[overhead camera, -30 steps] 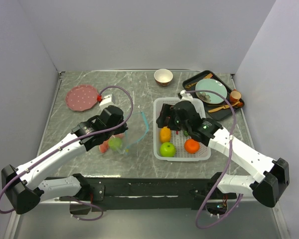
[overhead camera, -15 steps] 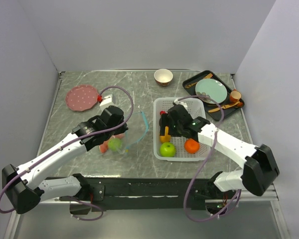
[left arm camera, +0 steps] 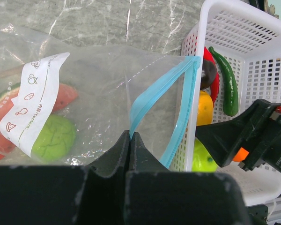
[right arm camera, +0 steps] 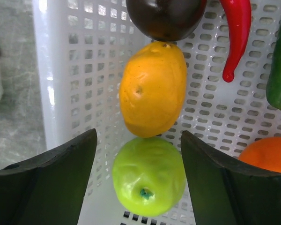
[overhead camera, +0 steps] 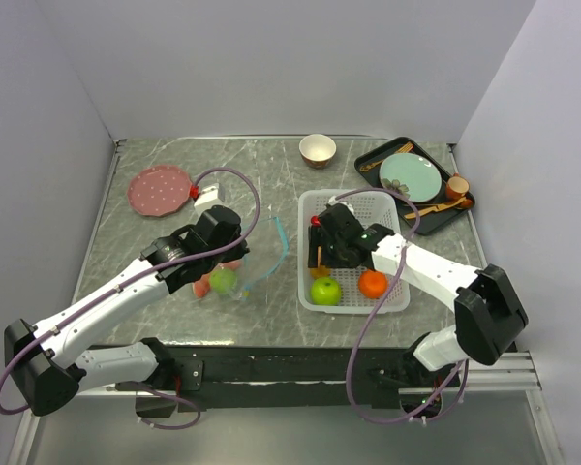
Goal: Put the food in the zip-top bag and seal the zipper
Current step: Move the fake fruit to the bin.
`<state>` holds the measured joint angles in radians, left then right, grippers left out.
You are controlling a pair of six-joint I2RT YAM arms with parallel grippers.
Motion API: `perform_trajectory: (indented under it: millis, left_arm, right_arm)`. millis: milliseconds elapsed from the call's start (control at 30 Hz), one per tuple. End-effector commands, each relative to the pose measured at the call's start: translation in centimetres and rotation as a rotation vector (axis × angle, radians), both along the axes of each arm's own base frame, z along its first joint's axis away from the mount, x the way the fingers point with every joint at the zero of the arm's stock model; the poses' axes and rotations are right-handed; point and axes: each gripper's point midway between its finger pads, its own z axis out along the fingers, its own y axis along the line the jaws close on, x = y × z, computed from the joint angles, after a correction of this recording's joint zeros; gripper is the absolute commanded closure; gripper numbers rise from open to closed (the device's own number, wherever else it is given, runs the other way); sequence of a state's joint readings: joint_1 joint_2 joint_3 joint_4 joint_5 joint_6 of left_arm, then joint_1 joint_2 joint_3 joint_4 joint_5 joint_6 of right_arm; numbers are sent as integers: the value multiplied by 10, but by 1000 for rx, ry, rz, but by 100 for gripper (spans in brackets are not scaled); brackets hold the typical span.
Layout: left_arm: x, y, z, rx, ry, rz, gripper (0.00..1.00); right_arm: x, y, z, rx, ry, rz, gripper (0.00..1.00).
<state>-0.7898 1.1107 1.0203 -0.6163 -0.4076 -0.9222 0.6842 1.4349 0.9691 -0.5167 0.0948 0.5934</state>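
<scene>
My left gripper is shut on the teal-blue zipper at the mouth of the clear zip-top bag, holding it open beside the white basket. In the top view the bag holds a green apple and a watermelon slice. My right gripper is open inside the basket, its jaws either side of the yellow lemon behind a green apple. A dark brown piece, red chili, green pepper and orange lie around.
A pink plate lies at the back left. A small bowl stands at the back middle. A black tray with a teal plate and a cup sits at the back right, behind the basket.
My right gripper has moved lower in the basket, down to the lemon. The left arm and bag have not moved.
</scene>
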Motion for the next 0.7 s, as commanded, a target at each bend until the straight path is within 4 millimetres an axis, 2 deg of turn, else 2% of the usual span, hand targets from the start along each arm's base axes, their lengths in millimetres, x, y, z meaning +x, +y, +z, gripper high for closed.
perform_trajectory:
  millis: [0, 667]
  left_arm:
    - [1, 0, 3, -5, -7, 6, 99]
    - [0, 0, 0, -3, 1, 7, 99]
  right_arm:
    - [14, 6, 7, 25, -29, -19, 23]
    - [18, -6, -28, 10, 39, -62, 34]
